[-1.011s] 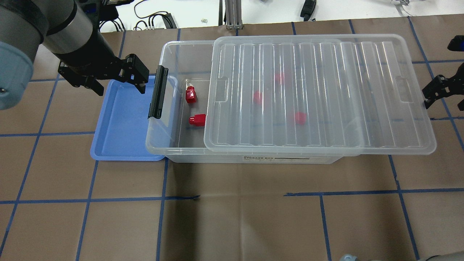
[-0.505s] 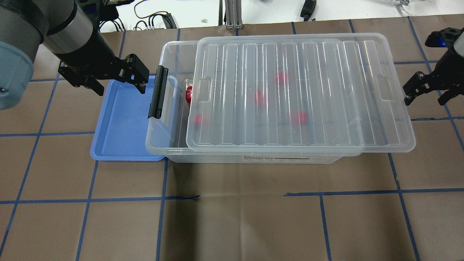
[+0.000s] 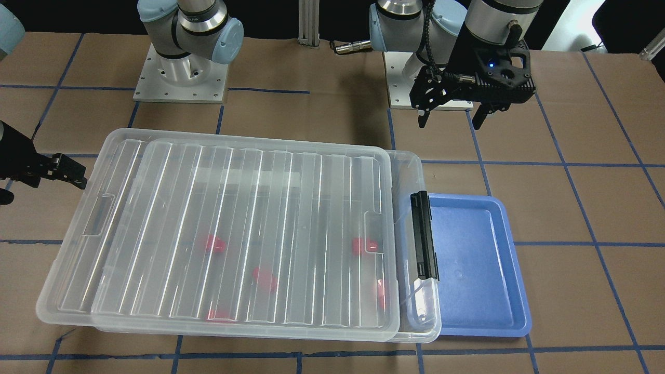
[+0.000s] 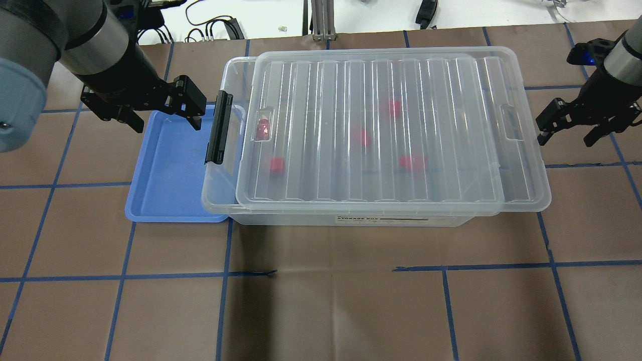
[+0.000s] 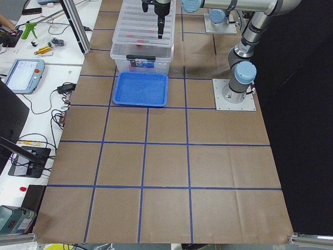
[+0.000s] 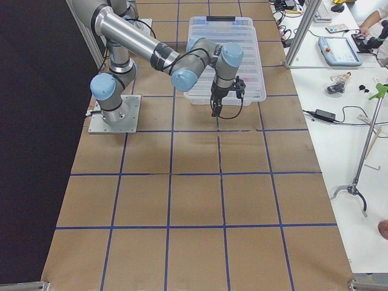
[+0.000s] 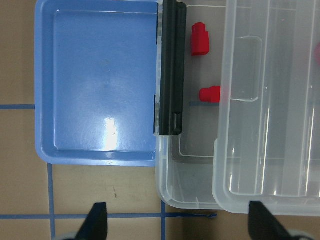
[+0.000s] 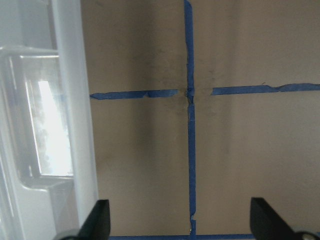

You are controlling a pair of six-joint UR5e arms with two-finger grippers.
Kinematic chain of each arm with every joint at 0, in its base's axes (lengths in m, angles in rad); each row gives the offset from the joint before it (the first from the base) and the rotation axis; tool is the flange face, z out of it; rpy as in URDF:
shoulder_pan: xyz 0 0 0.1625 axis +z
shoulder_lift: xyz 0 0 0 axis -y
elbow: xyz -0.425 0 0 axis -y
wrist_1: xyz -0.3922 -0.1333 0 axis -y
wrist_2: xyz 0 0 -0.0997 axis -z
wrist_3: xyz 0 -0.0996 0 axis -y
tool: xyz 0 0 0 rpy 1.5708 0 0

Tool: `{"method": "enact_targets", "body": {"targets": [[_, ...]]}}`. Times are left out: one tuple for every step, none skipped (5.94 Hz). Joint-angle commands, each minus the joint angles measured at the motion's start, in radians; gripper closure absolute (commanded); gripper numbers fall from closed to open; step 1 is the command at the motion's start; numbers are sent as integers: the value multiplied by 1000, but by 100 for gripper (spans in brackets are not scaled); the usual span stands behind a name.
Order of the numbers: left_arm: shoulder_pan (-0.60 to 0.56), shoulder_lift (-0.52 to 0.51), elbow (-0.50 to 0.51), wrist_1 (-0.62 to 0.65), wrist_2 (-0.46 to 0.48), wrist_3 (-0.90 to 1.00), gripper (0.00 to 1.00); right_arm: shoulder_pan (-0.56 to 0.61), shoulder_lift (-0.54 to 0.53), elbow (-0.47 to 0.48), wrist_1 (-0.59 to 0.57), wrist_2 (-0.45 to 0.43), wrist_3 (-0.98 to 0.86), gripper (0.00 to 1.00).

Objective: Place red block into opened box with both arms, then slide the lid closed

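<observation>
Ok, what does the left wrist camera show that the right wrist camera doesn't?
Only the left wrist view shows the blue tray, the black latch of the box, and two red blocks in its uncovered strip. Both wrist views show a blue tape crossing on the table. Both show the lid with a tab recess, brown paper, and an open claw at the bottom: left claw, right claw.

Lid [image 4: 371, 130] covers most of the box [image 4: 223, 185]; only a narrow strip is open at the box's latch end. Black latch bar [image 4: 218, 128] stands along that end's rim. Blue tray [image 4: 165, 170] sits just beside that end, floor bare. Lid overhangs the box's opposite end. Open table [image 4: 326, 301] along the box's near long side.
</observation>
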Motion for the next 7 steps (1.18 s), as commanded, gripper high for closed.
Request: {"method": "enact_targets", "body": {"targets": [[-1,-1,1,0,-1,0,1,29,-4,13,3,18,32,0],[-1,-1,0,0,-1,0,1,41,-4,16,4,20,49,0],[-1,-1,1,0,-1,0,1,58,-4,17,3,33,54,0],[-1,-1,1,0,-2,-2,1,60,-4,13,3,34,55,0],[-1,-1,1,0,-3,0,1,60,-4,1,3,18,55,0],[-1,-1,1,0,-3,-2,1,60,-10,-44,10,-21,54,0],[-1,-1,1,0,-1,-2,1,66,-41,-131,106,-9,66,0]]}}
